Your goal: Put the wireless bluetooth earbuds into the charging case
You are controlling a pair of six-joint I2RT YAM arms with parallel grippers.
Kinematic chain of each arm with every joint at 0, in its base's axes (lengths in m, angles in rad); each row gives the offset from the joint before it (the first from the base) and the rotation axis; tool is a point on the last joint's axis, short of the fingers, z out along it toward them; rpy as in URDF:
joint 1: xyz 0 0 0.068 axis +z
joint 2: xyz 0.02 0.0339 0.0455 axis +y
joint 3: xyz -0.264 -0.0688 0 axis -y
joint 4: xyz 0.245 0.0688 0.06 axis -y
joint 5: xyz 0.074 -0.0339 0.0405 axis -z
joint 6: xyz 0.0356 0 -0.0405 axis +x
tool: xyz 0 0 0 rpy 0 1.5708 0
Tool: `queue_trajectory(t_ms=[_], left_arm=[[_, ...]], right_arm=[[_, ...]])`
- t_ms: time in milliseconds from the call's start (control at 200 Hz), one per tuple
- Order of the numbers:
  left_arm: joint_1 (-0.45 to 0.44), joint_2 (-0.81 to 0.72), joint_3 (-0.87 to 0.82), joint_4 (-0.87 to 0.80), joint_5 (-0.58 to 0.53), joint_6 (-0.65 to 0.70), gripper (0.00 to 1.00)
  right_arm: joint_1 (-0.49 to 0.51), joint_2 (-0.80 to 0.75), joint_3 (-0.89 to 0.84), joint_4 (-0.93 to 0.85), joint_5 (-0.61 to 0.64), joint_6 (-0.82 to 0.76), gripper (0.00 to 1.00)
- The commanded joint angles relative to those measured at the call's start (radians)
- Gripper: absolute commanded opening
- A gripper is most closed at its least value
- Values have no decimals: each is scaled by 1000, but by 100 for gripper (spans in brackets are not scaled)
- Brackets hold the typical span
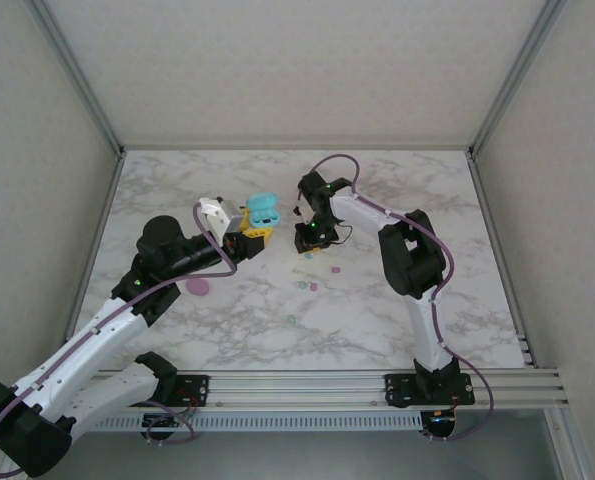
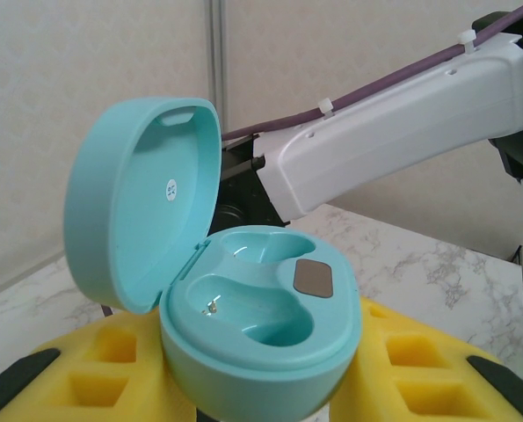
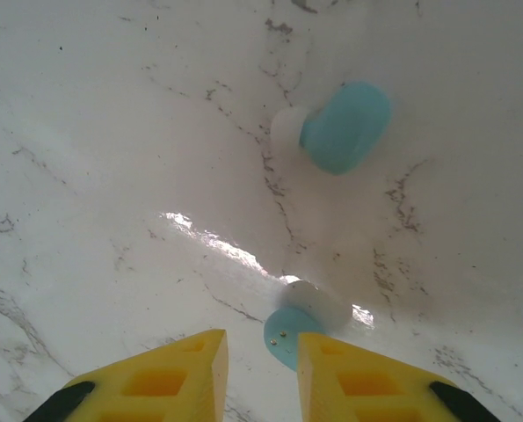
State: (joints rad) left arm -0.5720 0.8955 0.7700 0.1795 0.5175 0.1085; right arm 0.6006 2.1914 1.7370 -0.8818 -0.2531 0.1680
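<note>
Cyan is my colour here. My left tool (image 1: 256, 230) is clamped on the open charging case (image 2: 261, 352), held up off the worktop (image 3: 112, 176), and both of its wells (image 2: 252, 312) are empty. My right tool (image 3: 261, 352) hangs low, jaws narrowly parted around one cyan earbud (image 3: 287, 336) lying on the marble. A second earbud (image 3: 345, 125) lies further off. My worry is that the near bud sits off-centre, close against one finger (image 3: 366, 378). Closing could flick it sideways or pinch it crooked, and a skewed bud would not seat in its well.
</note>
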Motion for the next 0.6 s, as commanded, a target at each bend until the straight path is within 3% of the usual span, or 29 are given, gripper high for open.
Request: queue_trajectory(t_ms=[0, 471, 596], left_arm=[[9, -12, 31, 0, -5, 5, 30], [9, -3, 38, -6, -5, 6, 30], [9, -3, 40, -8, -4, 7, 30]], right_arm=[[-4, 33, 17, -5, 31, 5, 28], [-25, 41, 8, 1, 51, 3, 29], [-25, 39, 10, -3, 40, -2, 33]])
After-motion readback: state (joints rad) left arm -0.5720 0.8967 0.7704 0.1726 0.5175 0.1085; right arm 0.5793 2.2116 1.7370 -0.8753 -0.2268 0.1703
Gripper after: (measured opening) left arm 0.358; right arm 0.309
